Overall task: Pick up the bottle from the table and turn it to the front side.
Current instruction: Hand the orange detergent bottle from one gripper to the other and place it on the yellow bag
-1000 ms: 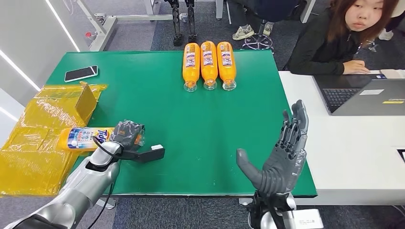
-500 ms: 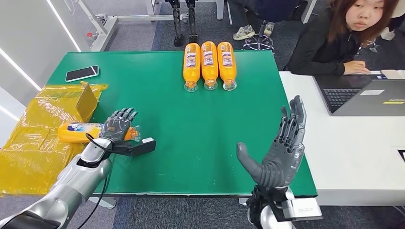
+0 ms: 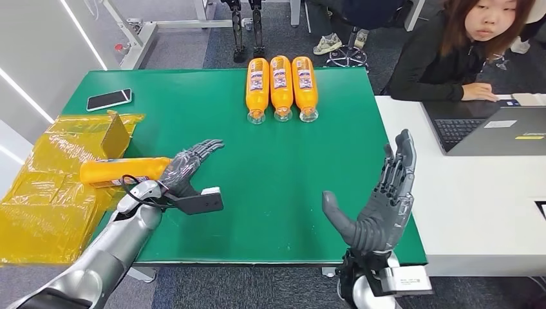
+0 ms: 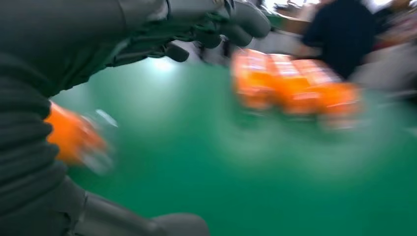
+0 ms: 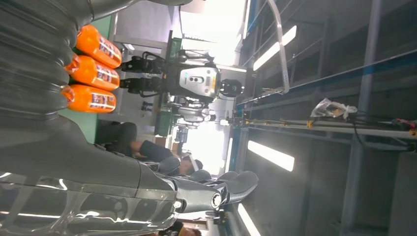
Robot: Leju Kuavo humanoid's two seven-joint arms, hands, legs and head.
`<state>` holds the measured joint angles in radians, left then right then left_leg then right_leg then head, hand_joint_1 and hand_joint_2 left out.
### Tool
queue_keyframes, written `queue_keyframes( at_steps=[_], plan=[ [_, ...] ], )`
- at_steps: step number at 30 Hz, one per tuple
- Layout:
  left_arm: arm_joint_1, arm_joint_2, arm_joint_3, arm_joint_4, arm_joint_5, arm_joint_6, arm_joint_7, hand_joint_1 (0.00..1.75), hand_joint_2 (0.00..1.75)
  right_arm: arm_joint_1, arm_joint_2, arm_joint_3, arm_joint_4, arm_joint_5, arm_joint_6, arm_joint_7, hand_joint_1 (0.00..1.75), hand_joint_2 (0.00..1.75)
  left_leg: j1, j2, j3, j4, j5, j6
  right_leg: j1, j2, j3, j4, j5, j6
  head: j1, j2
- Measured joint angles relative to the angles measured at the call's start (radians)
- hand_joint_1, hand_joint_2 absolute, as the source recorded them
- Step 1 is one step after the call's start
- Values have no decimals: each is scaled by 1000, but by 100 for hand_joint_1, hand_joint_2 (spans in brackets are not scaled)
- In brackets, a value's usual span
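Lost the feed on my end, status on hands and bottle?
Left hand open, fingers spread beside the bottle. Right hand open, raised, holding nothing. Bottle lying on the green table, plain orange side up. Nothing in the way.

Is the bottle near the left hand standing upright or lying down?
Lying down: the bottle rests on its side partly on the yellow packaging, beside the left hand.

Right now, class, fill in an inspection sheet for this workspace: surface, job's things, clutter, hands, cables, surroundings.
Surface: green table, a white desk adjoining.
Job's things: orange bottle lying on its side, only the label's edge showing; three more bottles side by side at the far edge.
Clutter: phone; yellow bags with cardboard.
Hands: left hand beside the bottle, fingers extended; right hand raised, fingers apart, holding nothing.
Cables: black cable along the left arm.
Surroundings: person at a laptop.
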<state>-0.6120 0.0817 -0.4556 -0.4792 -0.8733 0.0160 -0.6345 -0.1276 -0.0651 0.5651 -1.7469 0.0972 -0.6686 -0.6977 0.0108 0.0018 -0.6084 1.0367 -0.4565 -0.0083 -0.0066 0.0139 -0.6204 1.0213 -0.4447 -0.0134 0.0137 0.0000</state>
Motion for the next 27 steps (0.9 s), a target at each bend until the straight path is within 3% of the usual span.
queue_keyframes(
  at_steps=[3, 7, 14, 21, 27],
  plan=[
    [62, 15, -4, -181, 253, -190, -62, 0, 175, 17, -10, -10, -8, -6, 0, 0, 0, 175, 0, -1, 0, 0, 0, 0, 0, -1, -1, 0, 0, 0, 0, 0],
    [111, 32, -44, -368, 420, -250, -68, 0, 175, 39, -18, -25, -31, -4, 0, 0, 0, 175, 0, -2, -1, 0, 0, 0, 0, -2, -1, 0, 0, 0, 0, 0],
    [179, 18, -150, -618, 633, -214, -69, 0, 175, 54, -31, -36, -53, -21, 0, 0, 0, 175, 0, -1, -1, 0, 0, 0, 0, -2, 0, -1, 0, 0, 0, 0],
    [254, -69, -196, -777, 809, -116, -69, 0, 175, 49, -34, -38, -57, -9, 0, 0, 0, 175, 0, -2, -1, 0, 0, 1, 0, -3, 0, -1, 0, 0, 0, 0],
    [296, -122, -197, -834, 846, -97, -69, 0, 175, 49, -34, -40, -59, 15, 0, 0, 0, 175, 0, -2, -1, 0, 0, 1, 0, -3, 0, -1, 0, 0, 0, 0]
  ],
)
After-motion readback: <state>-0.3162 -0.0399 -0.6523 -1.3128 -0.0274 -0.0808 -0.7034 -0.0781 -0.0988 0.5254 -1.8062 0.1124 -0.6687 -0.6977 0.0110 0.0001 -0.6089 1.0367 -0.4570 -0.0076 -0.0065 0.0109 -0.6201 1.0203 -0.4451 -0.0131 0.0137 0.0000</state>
